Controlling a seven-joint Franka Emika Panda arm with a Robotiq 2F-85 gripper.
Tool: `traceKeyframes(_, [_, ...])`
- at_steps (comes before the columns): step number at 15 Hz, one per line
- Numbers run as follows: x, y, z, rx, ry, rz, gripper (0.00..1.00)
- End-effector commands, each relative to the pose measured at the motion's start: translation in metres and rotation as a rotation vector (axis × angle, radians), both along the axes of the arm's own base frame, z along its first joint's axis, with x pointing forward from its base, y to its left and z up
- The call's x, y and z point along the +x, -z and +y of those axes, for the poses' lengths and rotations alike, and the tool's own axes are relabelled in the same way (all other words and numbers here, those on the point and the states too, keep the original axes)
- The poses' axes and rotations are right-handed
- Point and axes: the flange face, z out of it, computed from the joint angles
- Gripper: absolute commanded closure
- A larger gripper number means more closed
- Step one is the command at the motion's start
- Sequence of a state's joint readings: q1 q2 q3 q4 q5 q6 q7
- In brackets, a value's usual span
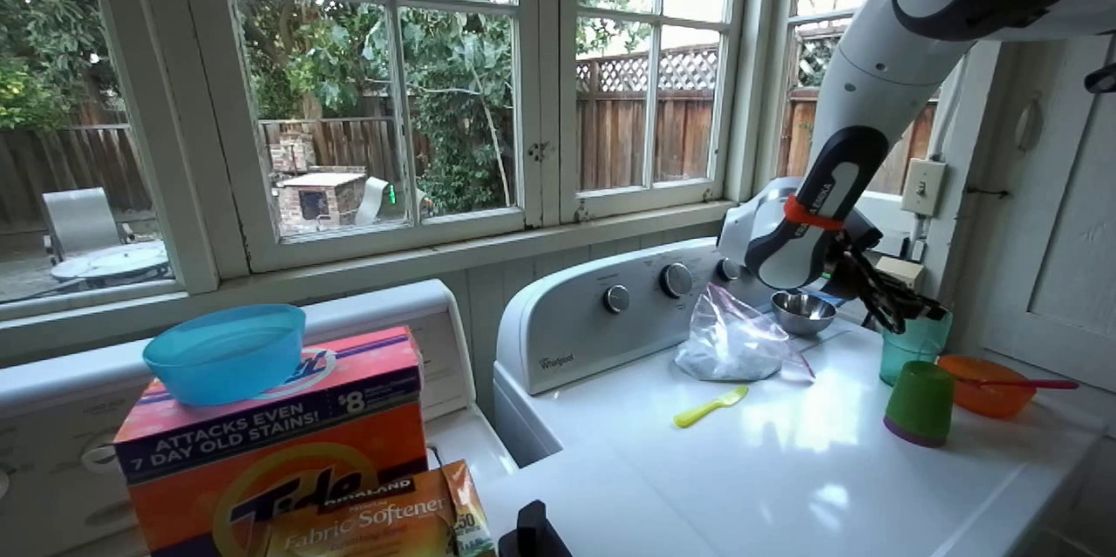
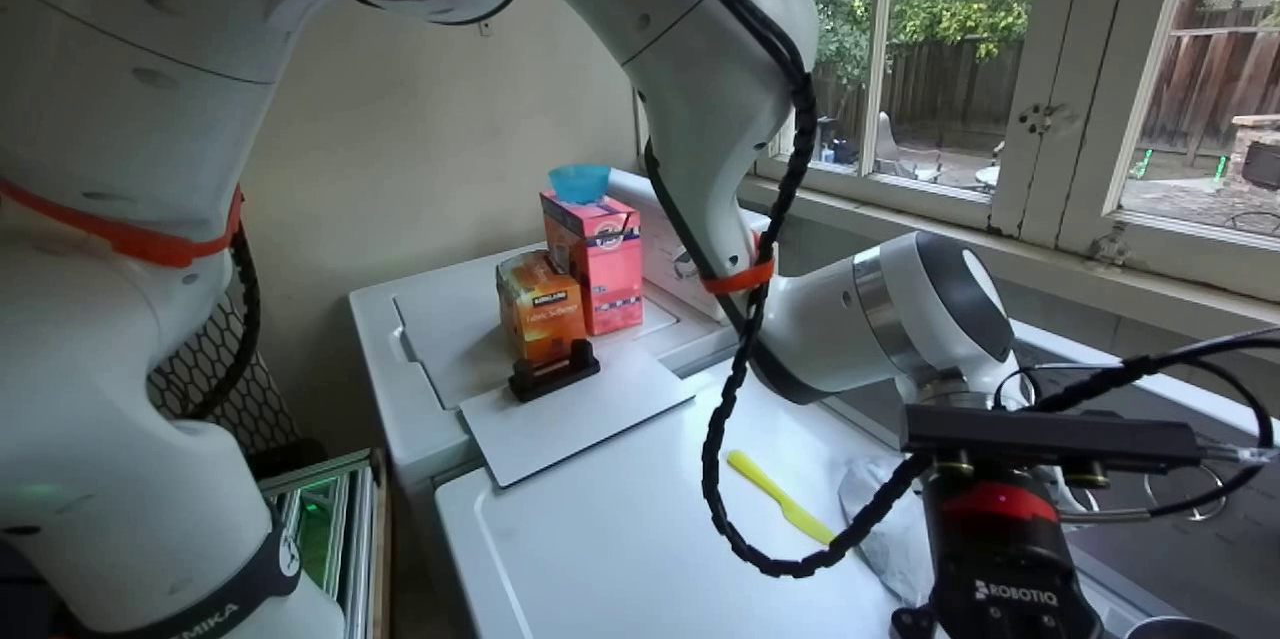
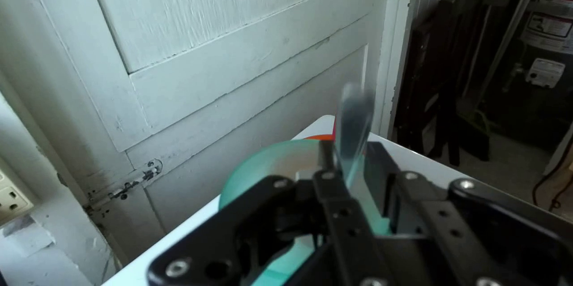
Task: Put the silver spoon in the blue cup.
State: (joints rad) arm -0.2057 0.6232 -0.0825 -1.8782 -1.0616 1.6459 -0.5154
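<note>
The gripper (image 3: 350,155) slants over the blue cup (image 1: 911,346), narrowly parted with the silver spoon (image 3: 353,118) between, hold unclear.

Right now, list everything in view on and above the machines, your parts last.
Wide bowl: one, light blue, on Tide box
Tide box: one, pink and orange, beside softener box
Softener box: one, orange, beside Tide box
Bracket: one, black, at edge of white panel
Utensil: one, yellow-green, near plastic bag
Plastic bag: one, clear, beside metal bowl
Metal bowl: one, silver, beside plastic bag
Green cup: one, green with purple base, beside orange bowl
Orange bowl: one, orange, near green cup
Handle: one, red, across orange bowl
Blue cup: one, teal, behind green cup
Silver spoon: one, grey, blurred, between fingertips
Arm: one, white, over machines
Gripper: one, black, at blue cup
</note>
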Motion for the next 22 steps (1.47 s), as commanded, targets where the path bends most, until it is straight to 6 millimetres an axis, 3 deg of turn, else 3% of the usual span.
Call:
traceKeyframes(1, [0.003, -0.007, -0.004, 0.013, 0.018, -0.042, 0.44])
traceKeyframes(6, [0.007, -0.037, -0.009, 0.022, 0.016, -0.086, 0.05])
traceKeyframes(7, [0.007, -0.044, -0.008, 0.029, 0.014, -0.094, 0.0])
traceKeyframes(10, [0.003, -0.071, -0.009, 0.077, 0.074, -0.072, 0.0])
traceKeyframes(15, [0.005, -0.115, -0.002, 0.33, 0.131, -0.032, 0.0])
traceKeyframes(22, [0.021, -0.179, 0.034, 0.616, 0.353, -0.134, 0.0])
